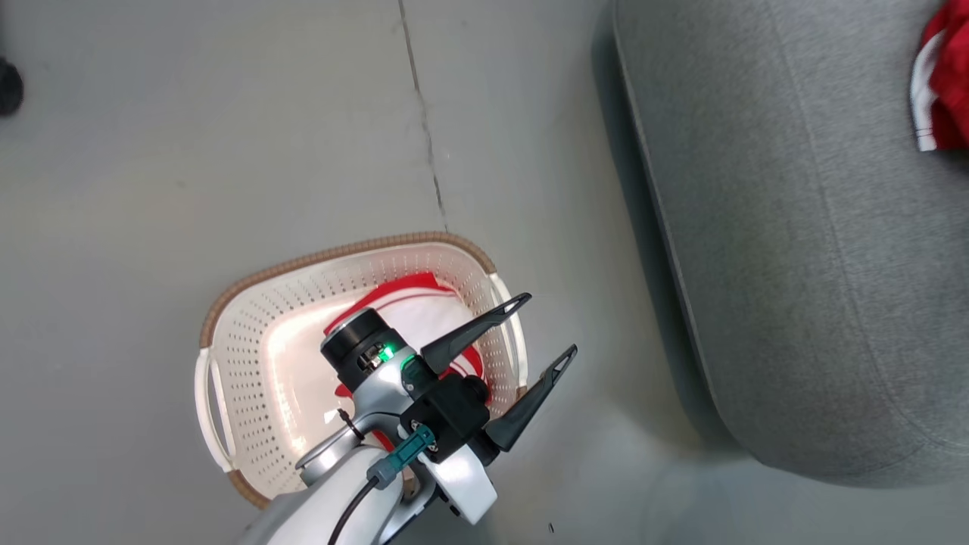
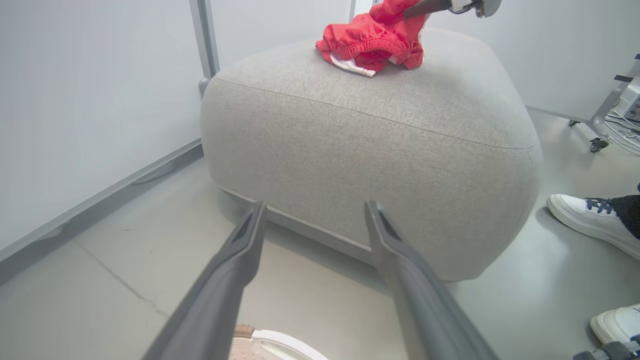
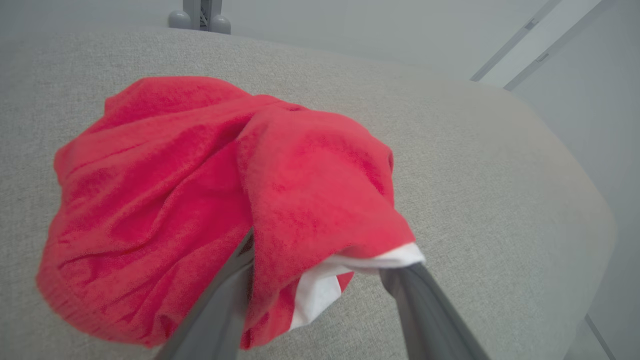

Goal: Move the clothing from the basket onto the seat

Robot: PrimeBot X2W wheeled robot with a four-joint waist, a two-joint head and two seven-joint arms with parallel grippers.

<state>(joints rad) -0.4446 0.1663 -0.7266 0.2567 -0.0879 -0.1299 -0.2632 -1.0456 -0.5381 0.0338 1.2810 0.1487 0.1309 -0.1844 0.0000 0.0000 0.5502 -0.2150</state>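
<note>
The white perforated basket (image 1: 303, 261) with a brown rim stands on the floor, and a red-and-white garment (image 1: 424, 303) lies inside it. My left gripper (image 1: 546, 325) hangs open over the basket's right rim, holding nothing; its wrist view has the open fingers (image 2: 316, 205) aimed at the grey seat (image 2: 375, 150). A crumpled red garment (image 3: 200, 190) with white trim lies on top of the seat (image 3: 500, 175). My right gripper (image 3: 322, 252) stands open at that garment, whose fold drapes over and hides the fingertips. The same garment (image 1: 946, 83) is at the head view's right edge.
A person's white shoes (image 2: 585, 220) (image 2: 617, 322) stand on the floor right of the seat. A wheeled stand (image 2: 595, 145) is behind them. A wall panel with a metal post (image 2: 205, 40) runs left of the seat. A floor seam (image 1: 424, 129) leads to the basket.
</note>
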